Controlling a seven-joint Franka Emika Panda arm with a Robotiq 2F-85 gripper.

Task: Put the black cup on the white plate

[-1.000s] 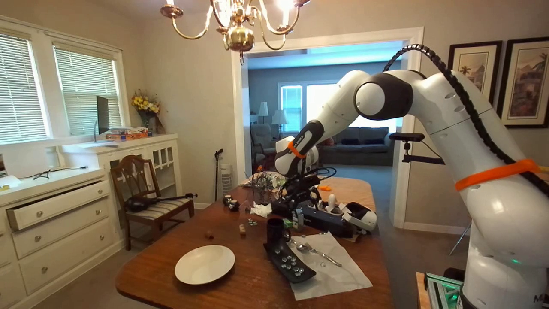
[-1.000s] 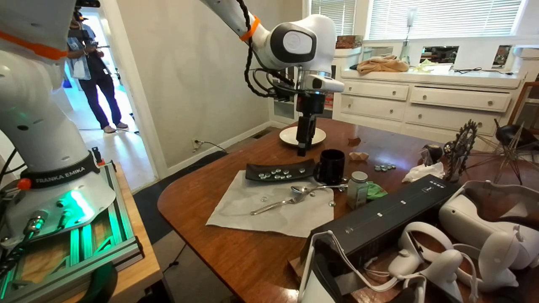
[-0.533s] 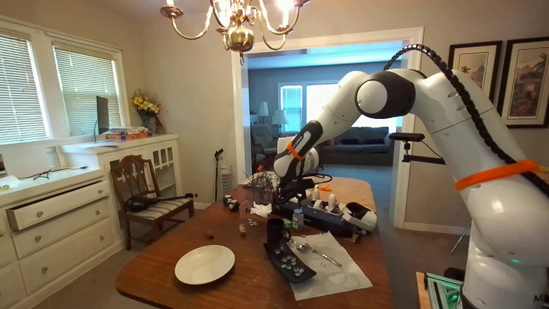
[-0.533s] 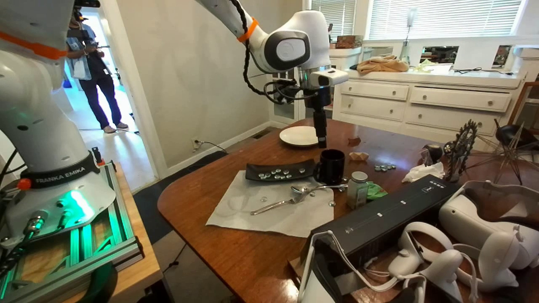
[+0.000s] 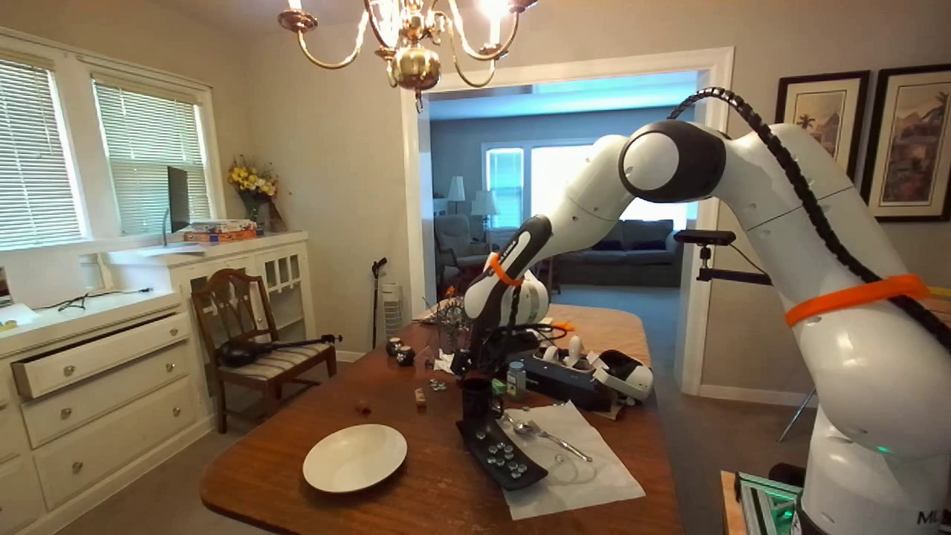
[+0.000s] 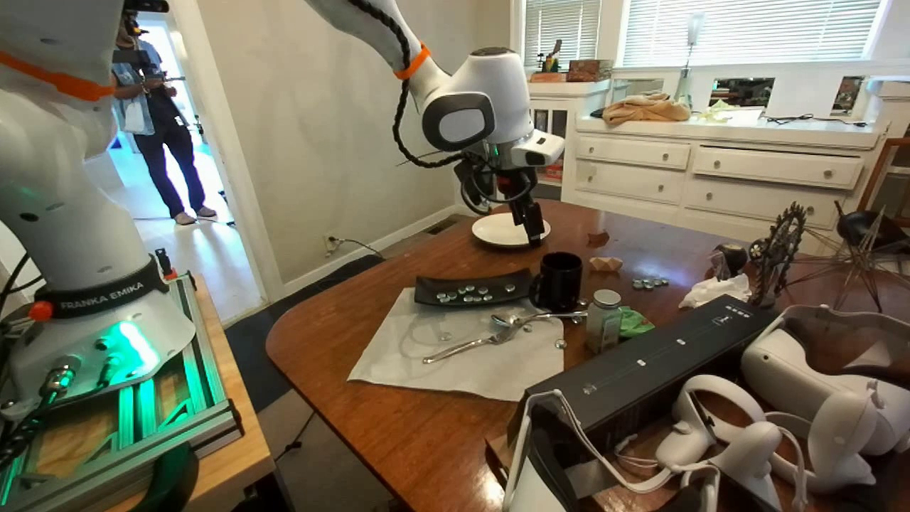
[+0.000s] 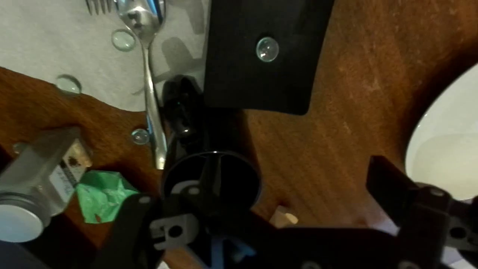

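Note:
The black cup [image 5: 475, 405] stands upright on the wooden table at the end of a black tray, with its handle toward the white paper. It also shows in an exterior view [image 6: 560, 281] and in the wrist view [image 7: 241, 183]. The white plate [image 5: 355, 458] lies apart from the cup; it shows too in an exterior view [image 6: 494, 231] and at the right edge of the wrist view [image 7: 444, 157]. My gripper [image 7: 295, 168] is open and empty. One finger overlaps the cup's mouth in the wrist view, the other is near the plate's rim. In an exterior view the fingertips [image 6: 533, 242] are above the cup's height.
The black tray [image 6: 469, 290] with glass beads touches or nearly touches the cup. A spoon and fork [image 6: 473, 345] lie on white paper [image 6: 398, 355]. A glass jar [image 6: 603, 323], green wrapper [image 7: 104, 194] and long black box [image 6: 654, 355] are close by. A small tan block [image 6: 605, 264] lies behind.
In an exterior view the gripper has moved left and lower, to just over the cup. The wrist has turned and tilted. The cup and plate have not moved.

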